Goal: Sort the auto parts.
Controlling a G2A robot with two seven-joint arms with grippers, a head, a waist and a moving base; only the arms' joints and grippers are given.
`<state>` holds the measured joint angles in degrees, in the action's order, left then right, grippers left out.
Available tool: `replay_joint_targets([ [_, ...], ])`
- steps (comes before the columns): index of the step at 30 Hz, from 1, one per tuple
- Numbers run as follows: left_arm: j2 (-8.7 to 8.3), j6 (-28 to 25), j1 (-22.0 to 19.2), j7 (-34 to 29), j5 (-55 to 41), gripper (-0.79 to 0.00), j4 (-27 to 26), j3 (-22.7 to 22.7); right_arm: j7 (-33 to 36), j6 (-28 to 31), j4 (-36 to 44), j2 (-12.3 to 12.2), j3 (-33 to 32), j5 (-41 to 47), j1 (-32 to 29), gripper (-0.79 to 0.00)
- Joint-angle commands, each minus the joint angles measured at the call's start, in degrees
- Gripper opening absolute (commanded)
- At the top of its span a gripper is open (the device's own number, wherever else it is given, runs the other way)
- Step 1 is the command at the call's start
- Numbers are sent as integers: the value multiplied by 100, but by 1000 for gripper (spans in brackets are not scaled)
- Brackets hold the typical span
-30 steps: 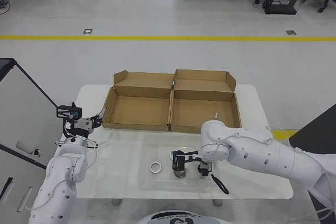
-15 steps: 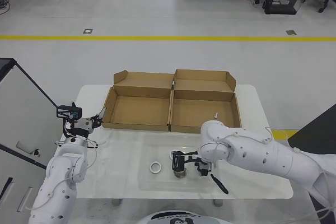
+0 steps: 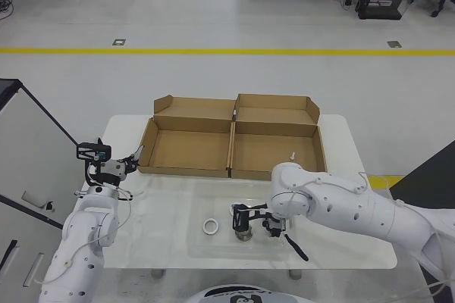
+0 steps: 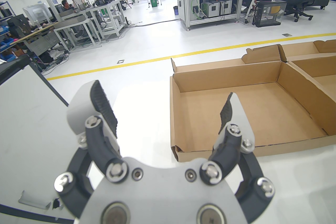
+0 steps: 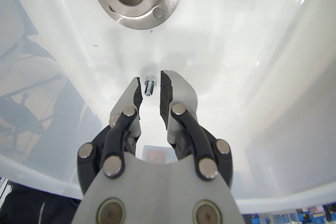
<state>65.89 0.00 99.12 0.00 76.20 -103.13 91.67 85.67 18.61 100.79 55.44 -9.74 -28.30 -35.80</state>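
At the table's left edge the left gripper (image 4: pixel 164 95) hangs above the white tabletop (image 3: pixel 159 220) with its black-padded fingers spread wide and nothing between them, just beside the near left corner of the shallow brown cardboard box (image 3: pixel 186 148). A second brown cardboard box (image 3: pixel 277 151) stands touching the first on its right, and a small pale part (image 3: pixel 293 157) lies on its floor near the right wall. In front of the boxes is a clear, shallow plastic tray (image 3: pixel 212 208). On the tray's floor, going from left to right, lie a pale flat ring (image 3: pixel 211 226), then a round grey metal flange (image 3: pixel 244 231) with a wide centre bore and small bolt holes, then a small silver bolt (image 5: pixel 148 86) on its side. The right gripper (image 5: pixel 151 76) is low inside the tray, its fingers narrowly apart on either side of the bolt, with a slim gap showing at each side.
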Motion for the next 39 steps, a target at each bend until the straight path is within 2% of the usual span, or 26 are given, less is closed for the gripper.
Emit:
replay_joint_targets([
  [1, 0, 0, 0, 0, 0, 0, 0, 0, -11, 10, -16, 1, 0, -7, 0, -723],
  [2, 0, 0, 0, 0, 0, 0, 0, 0, -13, 13, -27, 0, 0, -5, 3, -785],
  [13, 0, 0, 0, 0, 0, 0, 0, 0, 13, -13, 151, -113, -165, 144, 129, -785],
  [24, 0, 0, 0, 0, 0, 0, 0, 0, -241, 120, 684, -605, -1027, 875, -21, -785],
  [33, 0, 0, 0, 0, 0, 0, 0, 0, -766, 590, 916, -1043, -1826, 1495, -471, -785],
  [39, 0, 0, 0, 0, 0, 0, 0, 0, -766, 590, 916, -1043, -1826, 1495, -471, -785],
])
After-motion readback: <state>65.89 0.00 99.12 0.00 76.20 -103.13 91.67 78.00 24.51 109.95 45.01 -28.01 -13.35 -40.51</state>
